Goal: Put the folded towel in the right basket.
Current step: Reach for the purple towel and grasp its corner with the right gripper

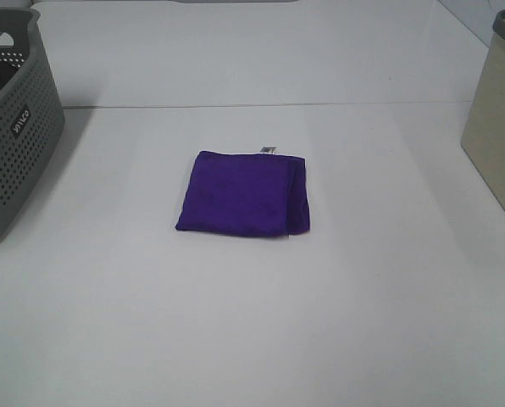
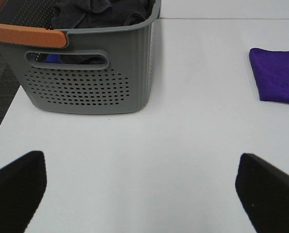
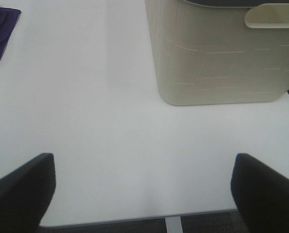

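White table (image 1: 261, 339), folded towel (image 1: 242, 194) flat at centre, well apart from right basket (image 1: 498, 127). Right gripper (image 3: 144, 187) and left gripper (image 2: 143, 188) spread wide, holding nothing. Best pinched across thick right fold, layers together.

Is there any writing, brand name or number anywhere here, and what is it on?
On the grey basket: a small dark label with white letters, tilted and too blurred to read reliably.
On the purple towel: a small tag at its far edge, too small to read.
On the beige basket: no text shows.
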You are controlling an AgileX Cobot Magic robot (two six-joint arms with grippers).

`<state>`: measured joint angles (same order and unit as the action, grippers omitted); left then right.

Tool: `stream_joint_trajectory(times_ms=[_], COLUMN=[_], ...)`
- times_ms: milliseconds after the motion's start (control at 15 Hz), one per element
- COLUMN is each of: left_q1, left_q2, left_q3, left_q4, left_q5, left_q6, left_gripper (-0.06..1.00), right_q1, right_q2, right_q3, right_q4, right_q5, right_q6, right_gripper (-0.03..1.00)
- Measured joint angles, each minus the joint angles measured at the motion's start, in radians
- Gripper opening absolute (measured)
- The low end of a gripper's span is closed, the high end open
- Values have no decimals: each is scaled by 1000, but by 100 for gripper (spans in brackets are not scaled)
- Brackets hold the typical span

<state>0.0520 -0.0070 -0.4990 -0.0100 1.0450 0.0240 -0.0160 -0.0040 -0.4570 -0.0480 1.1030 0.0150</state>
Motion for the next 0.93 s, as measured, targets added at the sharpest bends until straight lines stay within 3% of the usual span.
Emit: stream_joint_trajectory(times_ms=[933], left_q1=[0], left_q2=[0], left_q3=[0], left_q4=[0], left_q5=[0], left_q6=[0], left_gripper=[99], right_q1=[0], right_q2=[0], right_q3=[0], right_q4=[17], right_q5=[0], right_q6=[-15], right_gripper=[94])
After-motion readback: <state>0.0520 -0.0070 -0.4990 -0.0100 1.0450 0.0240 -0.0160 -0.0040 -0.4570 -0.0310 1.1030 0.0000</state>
